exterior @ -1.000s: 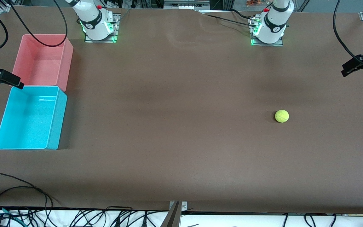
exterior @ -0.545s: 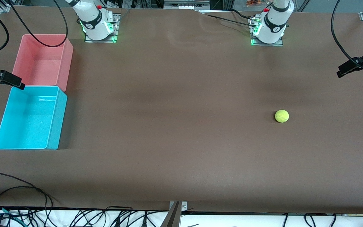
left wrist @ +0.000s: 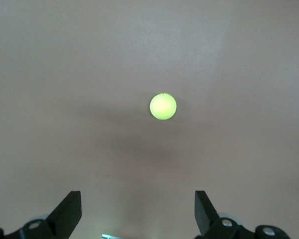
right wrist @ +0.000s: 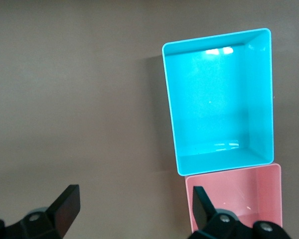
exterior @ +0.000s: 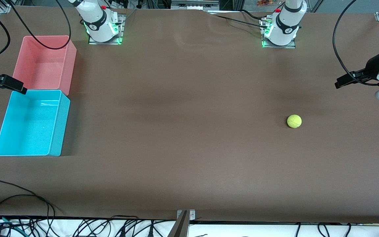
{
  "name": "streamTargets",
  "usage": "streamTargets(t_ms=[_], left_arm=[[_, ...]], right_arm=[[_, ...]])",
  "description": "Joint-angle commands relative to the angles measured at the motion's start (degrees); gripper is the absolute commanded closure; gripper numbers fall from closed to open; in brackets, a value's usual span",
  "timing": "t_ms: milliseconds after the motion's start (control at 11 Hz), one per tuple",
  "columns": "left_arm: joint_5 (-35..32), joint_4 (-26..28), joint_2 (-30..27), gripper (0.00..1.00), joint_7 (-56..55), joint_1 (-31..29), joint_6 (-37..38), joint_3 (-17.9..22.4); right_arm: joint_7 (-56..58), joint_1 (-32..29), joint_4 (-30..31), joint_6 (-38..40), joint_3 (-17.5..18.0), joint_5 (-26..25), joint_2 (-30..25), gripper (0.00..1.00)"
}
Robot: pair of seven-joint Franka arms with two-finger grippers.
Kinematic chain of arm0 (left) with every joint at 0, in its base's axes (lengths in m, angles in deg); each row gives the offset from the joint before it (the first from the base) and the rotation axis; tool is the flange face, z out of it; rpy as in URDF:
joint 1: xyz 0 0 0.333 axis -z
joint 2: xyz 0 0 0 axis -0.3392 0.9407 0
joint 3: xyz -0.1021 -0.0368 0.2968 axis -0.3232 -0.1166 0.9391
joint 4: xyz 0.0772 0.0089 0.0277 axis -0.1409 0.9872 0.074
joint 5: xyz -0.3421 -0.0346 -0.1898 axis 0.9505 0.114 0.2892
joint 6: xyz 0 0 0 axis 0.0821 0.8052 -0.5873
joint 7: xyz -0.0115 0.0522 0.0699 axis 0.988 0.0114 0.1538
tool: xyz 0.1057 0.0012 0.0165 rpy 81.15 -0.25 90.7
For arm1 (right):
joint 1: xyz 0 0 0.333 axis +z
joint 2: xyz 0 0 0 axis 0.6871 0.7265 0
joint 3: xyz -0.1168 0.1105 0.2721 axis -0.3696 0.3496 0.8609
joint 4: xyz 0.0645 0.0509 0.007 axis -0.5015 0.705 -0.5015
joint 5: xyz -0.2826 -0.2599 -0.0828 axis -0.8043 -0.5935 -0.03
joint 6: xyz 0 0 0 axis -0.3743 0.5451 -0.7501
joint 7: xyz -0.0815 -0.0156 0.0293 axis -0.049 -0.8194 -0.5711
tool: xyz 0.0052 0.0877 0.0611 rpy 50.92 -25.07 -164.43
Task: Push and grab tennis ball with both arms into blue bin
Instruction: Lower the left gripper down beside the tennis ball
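Left tool [left wrist: 135, 211] spread wide, empty, up in air over worktop [exterior: 189, 138] at left arm's end, ball [exterior: 294, 121] resting on worktop in its wrist view. Right tool [right wrist: 131, 209] spread wide, empty, over worktop beside blue bin [exterior: 55, 126]; pink bin [exterior: 70, 62] touching blue bin. Ball well apart from blue bin.
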Motion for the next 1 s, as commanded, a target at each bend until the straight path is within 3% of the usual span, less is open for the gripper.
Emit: streamTargets(t_ms=[0, 909], left_arm=[[1.3, 5.4, -0.7, 0.0, 1.2, -0.9, -5.7, 0.0], [4.0, 17.2, 3.5, 0.0, 1.1, -1.0, -25.2, 0.2]], right_arm=[[0.7, -0.1, -0.9, 1.0, 0.2, 0.5, 0.2, 0.0], [0.8, 0.1, -0.9, 1.0, 0.2, 0.5, 0.6, 0.0]])
